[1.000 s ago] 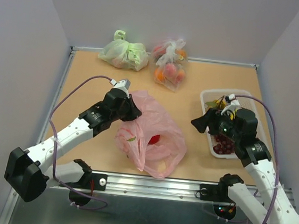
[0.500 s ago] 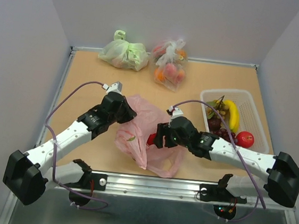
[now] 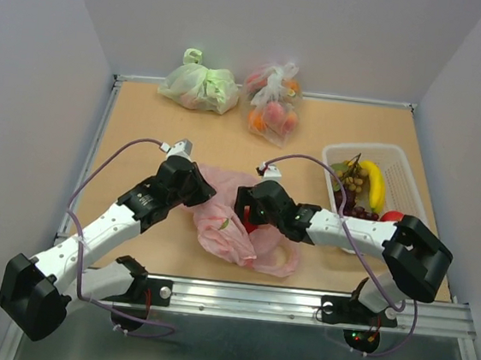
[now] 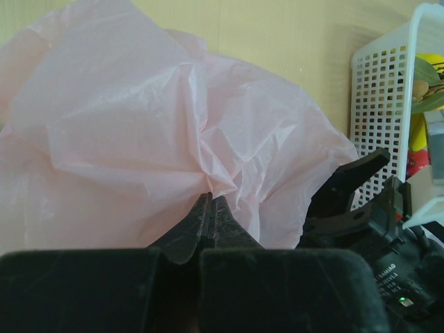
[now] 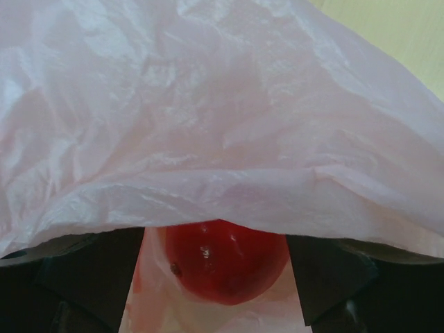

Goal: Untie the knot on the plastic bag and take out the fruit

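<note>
red fruit (image 5: 225, 267) under plastic bag (image 5: 208, 125), clearest from right wrist

The left gripper (image 4: 211, 207) presses its fingers flat together; the right gripper (image 5: 216, 269) spreads its fingers wide apart.

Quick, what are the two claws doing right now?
Left gripper: shut, pinching the plastic bag.
Right gripper: open, straddling a red fruit.

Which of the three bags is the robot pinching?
The pink bag, the big one in front. The left pincer is shut on its crumpled plastic, while the green bag and the clear bag sit untouched at the back.
</note>
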